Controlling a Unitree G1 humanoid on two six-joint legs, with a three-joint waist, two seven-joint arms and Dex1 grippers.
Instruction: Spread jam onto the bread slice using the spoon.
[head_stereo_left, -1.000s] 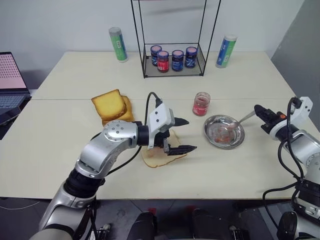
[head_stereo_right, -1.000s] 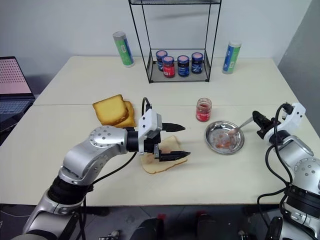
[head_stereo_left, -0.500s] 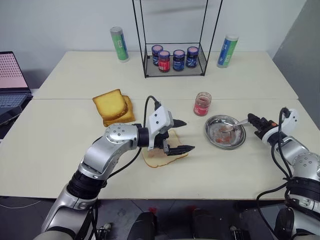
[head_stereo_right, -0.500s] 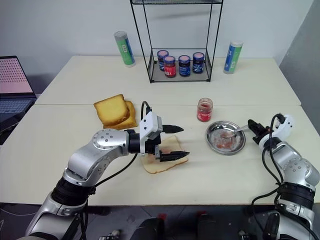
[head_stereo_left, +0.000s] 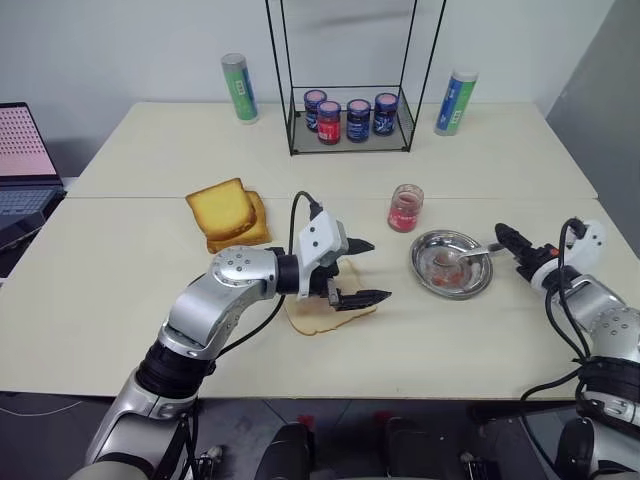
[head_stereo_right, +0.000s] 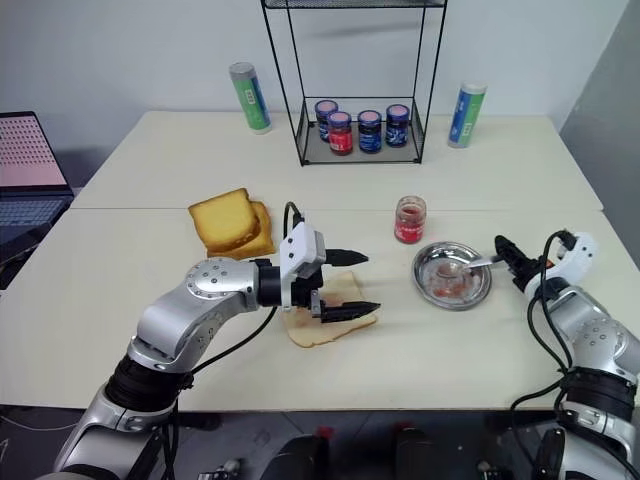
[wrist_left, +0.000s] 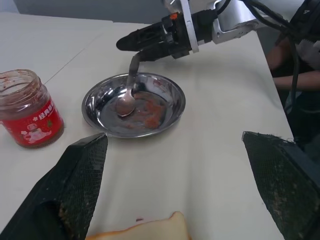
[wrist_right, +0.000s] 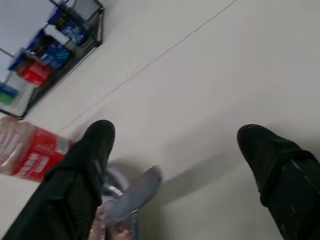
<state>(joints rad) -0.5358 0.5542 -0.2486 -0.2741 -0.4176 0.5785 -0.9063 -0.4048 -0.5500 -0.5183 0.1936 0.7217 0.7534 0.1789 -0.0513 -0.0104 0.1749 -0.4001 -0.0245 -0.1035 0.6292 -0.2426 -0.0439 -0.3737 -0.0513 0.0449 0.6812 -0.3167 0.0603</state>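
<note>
1. Nearest the desk's (head_stereo_left: 120, 330) front edge, about midway along it, the bread slice (head_stereo_left: 315, 312) lies flat. The left pincer (head_stereo_left: 362, 270) hangs just over it with its fingers (wrist_left: 75, 180) spread wide, holding nothing.
2. Toward the right edge, the steel dish (head_stereo_left: 450, 264) sits on the desk with red smears in its bowl.
3. The spoon (head_stereo_left: 462, 253) rests in that dish, bowl down in the smears, its handle leaning over the dish's right rim.
4. The right pincer (head_stereo_left: 508, 238) is just beside the handle's end; its fingers (wrist_right: 85, 165) stand wide apart on either side of the handle, not clamping it.
5. Just behind the dish stands the jam (head_stereo_left: 404, 208), upright, red label showing, without a lid.
6. Left of the middle, two thicker toasted slices (head_stereo_left: 228, 214) are stacked.
7. Near the back edge, a wire rack (head_stereo_left: 350, 120) holds four dark-lidded jars (head_stereo_left: 348, 117), with a green tube (head_stereo_left: 238, 88) to its left and another tube (head_stereo_left: 453, 102) to its right.
</note>
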